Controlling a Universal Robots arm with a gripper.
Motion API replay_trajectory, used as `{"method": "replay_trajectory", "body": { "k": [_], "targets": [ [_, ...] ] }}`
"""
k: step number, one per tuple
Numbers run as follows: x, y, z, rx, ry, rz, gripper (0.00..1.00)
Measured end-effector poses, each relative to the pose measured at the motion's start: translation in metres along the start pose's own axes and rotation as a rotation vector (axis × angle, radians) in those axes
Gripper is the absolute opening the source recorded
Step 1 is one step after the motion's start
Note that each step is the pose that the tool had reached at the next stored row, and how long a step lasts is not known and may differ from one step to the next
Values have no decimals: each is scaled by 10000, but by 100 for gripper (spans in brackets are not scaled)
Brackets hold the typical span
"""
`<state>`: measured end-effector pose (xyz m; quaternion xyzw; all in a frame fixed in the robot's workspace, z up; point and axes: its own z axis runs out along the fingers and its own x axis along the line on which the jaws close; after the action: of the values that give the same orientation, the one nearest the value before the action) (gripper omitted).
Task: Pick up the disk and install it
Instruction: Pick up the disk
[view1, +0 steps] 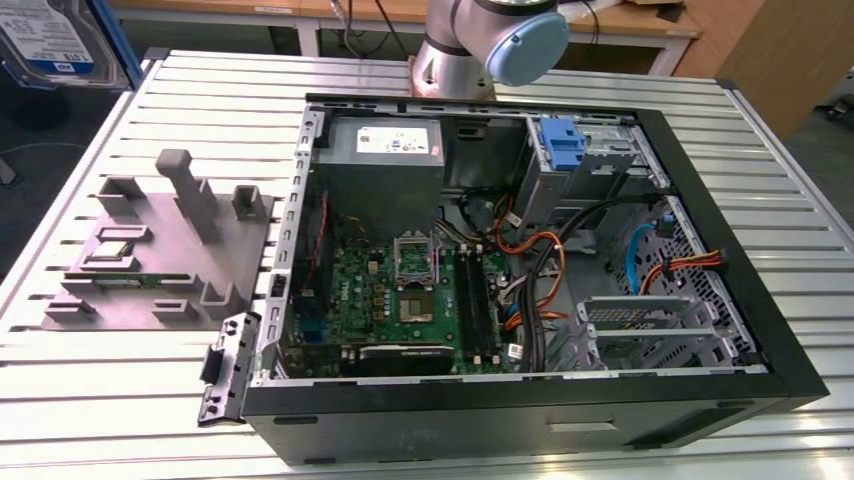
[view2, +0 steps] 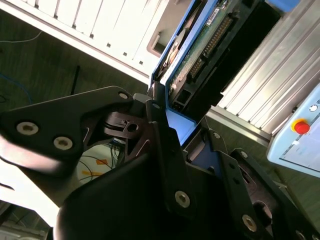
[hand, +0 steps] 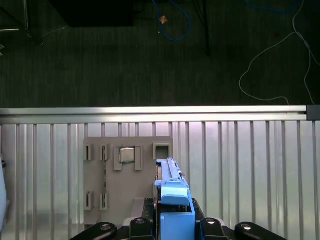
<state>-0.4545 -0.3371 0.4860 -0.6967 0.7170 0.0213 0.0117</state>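
Grips the disk (view2: 202, 52) by its blue-framed edge in the black gripper (view2: 176, 124), green circuit board and pin connector exposed, slatted table (view2: 107, 30) behind the disk, red button (view2: 301, 126) beside the disk.

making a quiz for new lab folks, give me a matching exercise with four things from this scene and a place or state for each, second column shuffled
Things
1. the disk
2. grey fixture
3. blue latch piece
4. computer case

Places or states
A. flat on top of the drive bay inside the case
B. lying open on the slatted table
C. clamped between the jaws
D. on the table, at the exterior view's left of the case

Pairs: 1-C, 2-D, 3-A, 4-B
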Motion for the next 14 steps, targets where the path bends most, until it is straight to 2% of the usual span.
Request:
{"method": "replay_trajectory", "body": {
  "k": [7,14],
  "targets": [
    [-1,0,-32,0,0,0,36],
    [-2,-17,-32,0,0,1,36]
  ]
}}
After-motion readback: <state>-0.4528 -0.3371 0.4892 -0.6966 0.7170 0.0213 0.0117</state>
